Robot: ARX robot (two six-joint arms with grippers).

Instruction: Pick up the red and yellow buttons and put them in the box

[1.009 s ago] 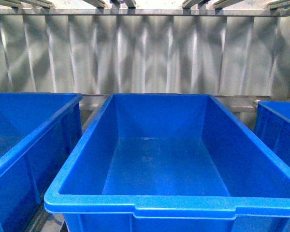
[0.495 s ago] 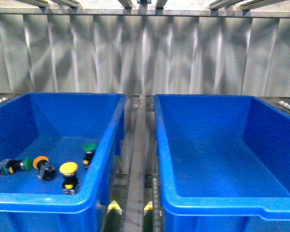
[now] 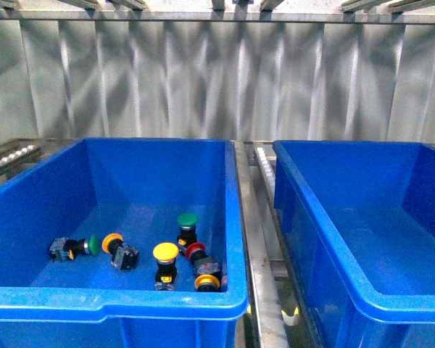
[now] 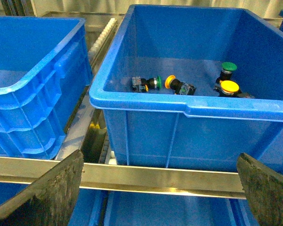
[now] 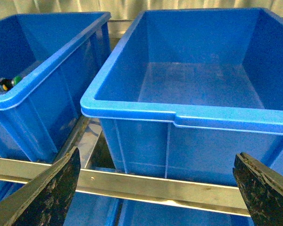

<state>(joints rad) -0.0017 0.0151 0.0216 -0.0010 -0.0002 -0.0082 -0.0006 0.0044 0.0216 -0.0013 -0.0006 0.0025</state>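
In front of the button bin, my left pincer hovers level, spread wide; right of that bin, my right pincer gapes equally wide before the box.

The bin serves as the landmark. The buttons sit on its floor, toward its near wall: two lie toward the bin's left side, and the rest crowd close to its right wall (one of these stands just behind the others). A roller rail runs right of the bin, with the box beyond it. A back wall stands behind the bin.
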